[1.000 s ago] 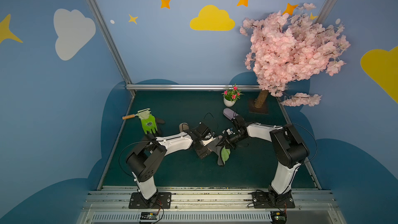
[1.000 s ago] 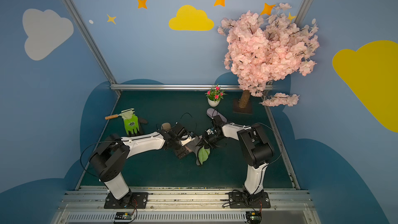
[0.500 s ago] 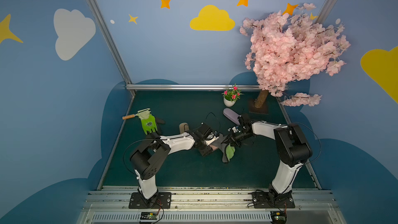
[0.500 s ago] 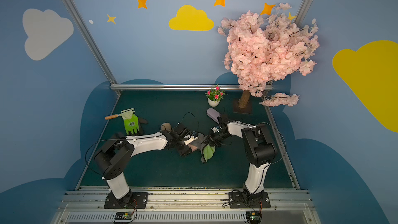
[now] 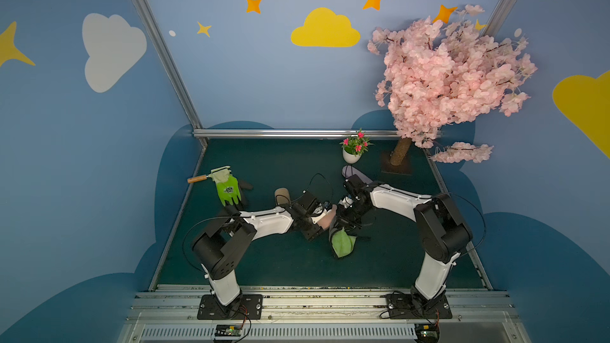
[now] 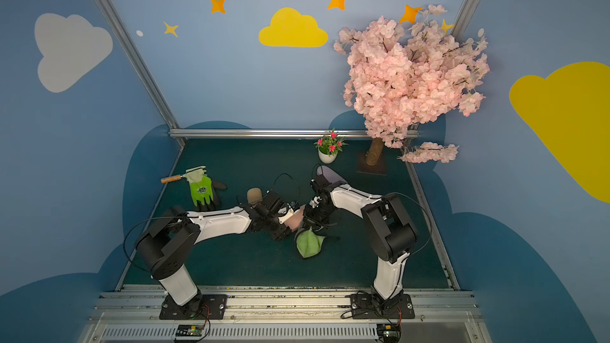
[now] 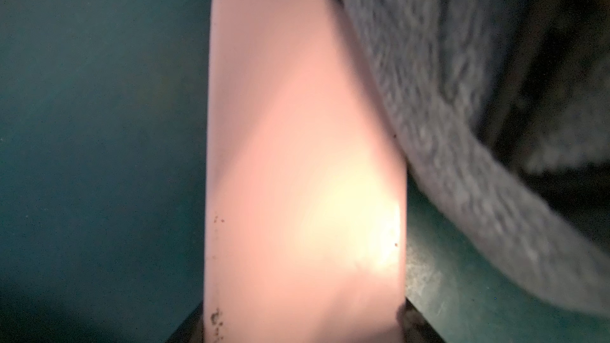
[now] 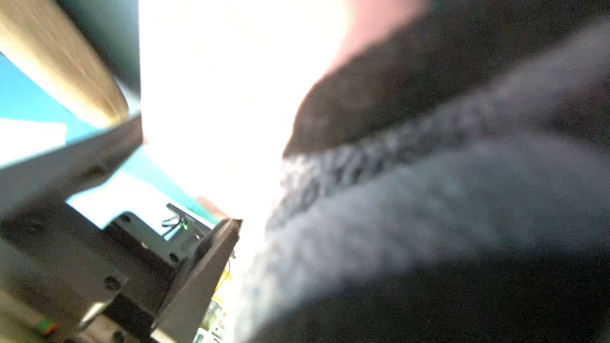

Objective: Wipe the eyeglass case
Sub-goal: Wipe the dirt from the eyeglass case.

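The pink eyeglass case [image 5: 329,218] [image 6: 295,218] sits mid-table between my two grippers. My left gripper [image 5: 318,219] [image 6: 286,220] is shut on it. In the left wrist view the case [image 7: 303,160] runs out from between the dark fingers [image 7: 416,325]. My right gripper [image 5: 343,217] [image 6: 312,216] is shut on a cloth. The cloth's grey side [image 7: 462,127] [image 8: 429,209] presses against the long edge of the case. Its green end [image 5: 343,243] [image 6: 309,243] hangs down onto the mat. The right fingertips are hidden by the cloth.
A green glove [image 5: 227,189] lies over a wooden-handled tool at the left edge. A tan case [image 5: 282,195] sits behind the left wrist and a lilac one [image 5: 356,173] behind the right wrist. A white flower pot [image 5: 351,156] and the blossom tree's base [image 5: 397,163] stand at the back right.
My left gripper is still closed on the case, as it was a second ago. The right gripper and its cloth have shifted a little along the case.
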Robot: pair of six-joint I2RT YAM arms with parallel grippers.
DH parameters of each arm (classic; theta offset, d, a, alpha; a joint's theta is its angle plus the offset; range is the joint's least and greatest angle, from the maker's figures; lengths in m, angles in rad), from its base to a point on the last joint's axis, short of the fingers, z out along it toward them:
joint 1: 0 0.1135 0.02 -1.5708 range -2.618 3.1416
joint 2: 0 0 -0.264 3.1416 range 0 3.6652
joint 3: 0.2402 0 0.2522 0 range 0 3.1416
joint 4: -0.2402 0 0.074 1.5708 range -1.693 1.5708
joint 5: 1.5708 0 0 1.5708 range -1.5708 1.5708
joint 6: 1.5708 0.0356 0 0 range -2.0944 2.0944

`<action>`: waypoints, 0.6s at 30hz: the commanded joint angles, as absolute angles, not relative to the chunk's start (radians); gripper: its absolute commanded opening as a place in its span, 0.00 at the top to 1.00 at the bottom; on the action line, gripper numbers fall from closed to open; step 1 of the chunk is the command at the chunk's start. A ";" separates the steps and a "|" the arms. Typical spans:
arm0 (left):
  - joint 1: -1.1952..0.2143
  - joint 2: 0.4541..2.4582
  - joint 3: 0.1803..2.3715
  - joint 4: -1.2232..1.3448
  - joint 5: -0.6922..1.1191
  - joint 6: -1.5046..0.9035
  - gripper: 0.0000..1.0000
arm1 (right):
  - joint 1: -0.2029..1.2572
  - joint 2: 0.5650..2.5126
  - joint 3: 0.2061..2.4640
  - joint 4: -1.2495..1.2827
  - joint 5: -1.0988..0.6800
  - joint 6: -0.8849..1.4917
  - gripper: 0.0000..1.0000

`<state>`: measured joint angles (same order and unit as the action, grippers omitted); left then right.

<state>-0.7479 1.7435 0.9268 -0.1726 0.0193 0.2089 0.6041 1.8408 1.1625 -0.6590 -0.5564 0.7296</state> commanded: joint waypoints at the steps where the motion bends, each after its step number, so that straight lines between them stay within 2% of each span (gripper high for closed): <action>1: -0.768 1.736 0.948 -0.198 0.157 0.202 0.91 | 0.594 1.831 1.217 -0.628 -0.552 0.754 1.00; 2: -0.767 1.737 0.956 -0.206 0.174 0.188 0.92 | 0.589 1.851 1.227 -0.615 -0.583 0.759 1.00; 3: -0.763 1.739 0.965 -0.213 0.198 0.172 0.97 | 0.588 1.883 1.231 -0.583 -0.628 0.772 1.00; 7: -0.729 1.726 0.985 -0.232 0.383 0.099 0.97 | 0.568 1.982 1.200 -0.486 -0.683 0.822 1.00; 13: -0.660 1.699 0.976 -0.261 0.646 -0.007 0.97 | 0.405 1.961 1.233 -0.625 -0.446 0.706 1.00; 15: -0.624 1.718 0.976 -0.259 0.738 -0.031 0.97 | 0.406 1.939 1.277 -0.673 -0.407 0.668 1.00; 18: -0.588 1.755 1.004 -0.295 0.755 -0.059 0.97 | 0.477 1.910 1.329 -0.719 -0.395 0.642 1.00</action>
<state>-0.6010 1.7420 0.9646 -0.2573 0.5308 -0.0368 0.4103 1.9537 1.2732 -0.7059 -0.5011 0.7040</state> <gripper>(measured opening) 0.709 0.118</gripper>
